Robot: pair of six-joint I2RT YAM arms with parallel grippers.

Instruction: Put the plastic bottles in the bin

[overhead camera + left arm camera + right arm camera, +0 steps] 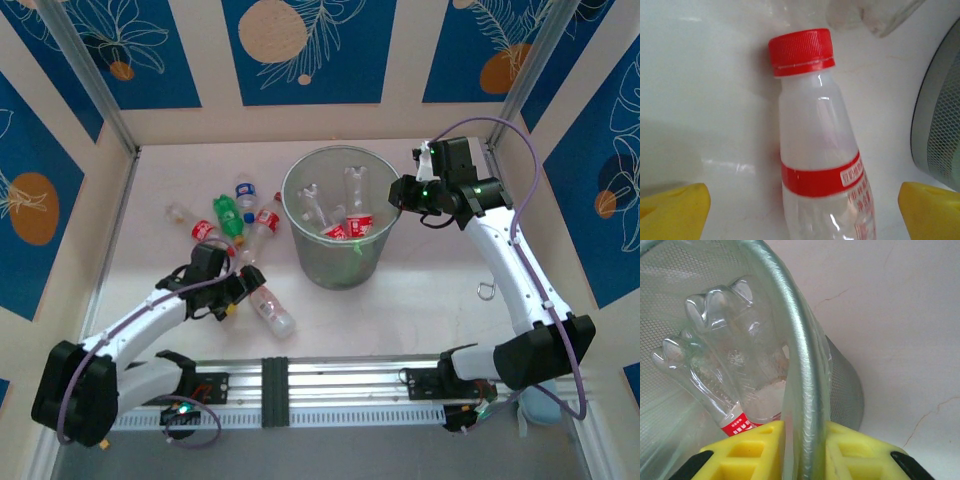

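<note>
Yellow fingers (675, 212) of left gripper (238, 285) spread wide, straddling clear, red-capped plastic bottle (817, 150) lying at seven o'clock of round silver wire-mesh bin (330, 270). Right gripper (807, 445) clamped on its rim at three o'clock. Pick-up step, seemingly: calls for closing on bottle body, then lifting.

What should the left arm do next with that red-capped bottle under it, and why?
Probably close the left end effector on the red-capped bottle: its yellow fingers stand wide open on either side of the bottle, which lies on the table ungripped. The right end effector is clamped on the rim of the bin.
</note>
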